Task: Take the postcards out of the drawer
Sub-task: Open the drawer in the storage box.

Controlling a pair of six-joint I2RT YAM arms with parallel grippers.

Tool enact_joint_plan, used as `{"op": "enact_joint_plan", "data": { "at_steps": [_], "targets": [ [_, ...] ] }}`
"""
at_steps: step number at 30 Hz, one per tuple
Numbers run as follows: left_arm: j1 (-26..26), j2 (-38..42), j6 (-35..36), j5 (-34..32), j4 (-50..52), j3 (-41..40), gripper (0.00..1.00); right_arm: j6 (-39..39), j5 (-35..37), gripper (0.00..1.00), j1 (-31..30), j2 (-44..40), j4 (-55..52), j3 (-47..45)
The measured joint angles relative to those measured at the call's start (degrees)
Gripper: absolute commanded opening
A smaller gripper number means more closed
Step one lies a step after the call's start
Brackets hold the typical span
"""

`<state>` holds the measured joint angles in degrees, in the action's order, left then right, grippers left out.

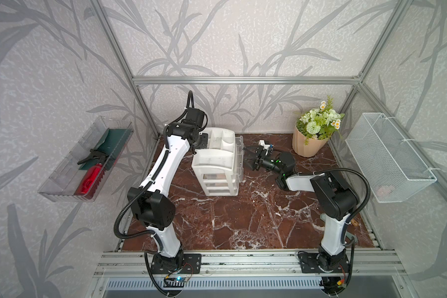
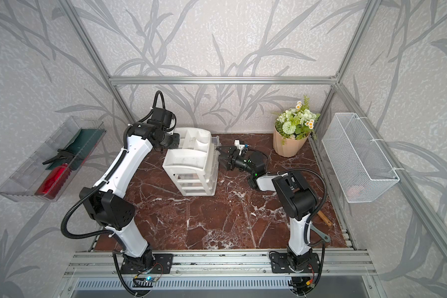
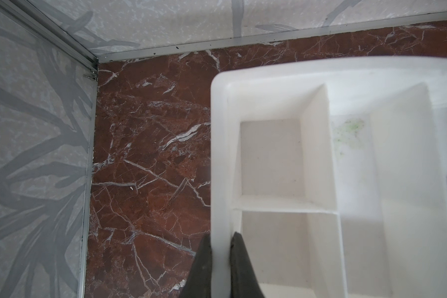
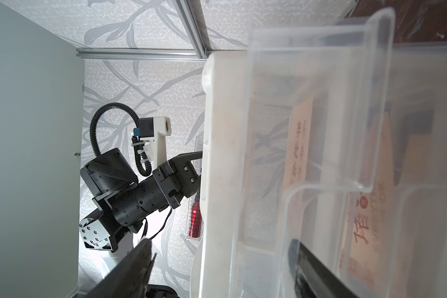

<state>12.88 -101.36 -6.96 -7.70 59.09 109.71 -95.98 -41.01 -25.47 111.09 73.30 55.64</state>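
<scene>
A white drawer organizer (image 1: 214, 160) (image 2: 189, 160) stands at the back middle of the table, its clear drawers (image 1: 240, 157) facing right. In the right wrist view the postcards show through the clear drawer fronts: a cream one with dark characters (image 4: 298, 144) and a peach one with orange-red characters (image 4: 364, 227). My right gripper (image 1: 247, 156) (image 2: 220, 156) (image 4: 217, 271) is open. One finger is outside the organizer's top and the other sits behind the top drawer's (image 4: 359, 103) clear front. My left gripper (image 3: 221, 258) (image 1: 203, 144) is shut on the organizer's white rim (image 3: 220, 154) at its far left side.
A flower pot (image 1: 310, 144) stands at the back right. A white wire basket (image 1: 390, 157) hangs on the right wall. A clear tray (image 1: 62, 180) holding a red bottle (image 1: 88, 178) hangs on the left wall. A wooden-handled tool (image 2: 324, 219) lies beside the right arm's base.
</scene>
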Motion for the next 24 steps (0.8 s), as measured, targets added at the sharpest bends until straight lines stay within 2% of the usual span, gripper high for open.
{"op": "enact_joint_plan", "data": {
  "at_steps": [11,24],
  "targets": [
    [0.0,2.8,-0.3,-1.1,-1.0,-3.6,0.0,0.0,-2.1,0.81,3.7,-5.2,0.5,-5.5],
    [0.2,3.1,-0.6,-1.2,-0.8,-3.7,0.0,-0.1,-5.3,0.8,8.1,-7.4,1.9,-8.8]
  ]
}}
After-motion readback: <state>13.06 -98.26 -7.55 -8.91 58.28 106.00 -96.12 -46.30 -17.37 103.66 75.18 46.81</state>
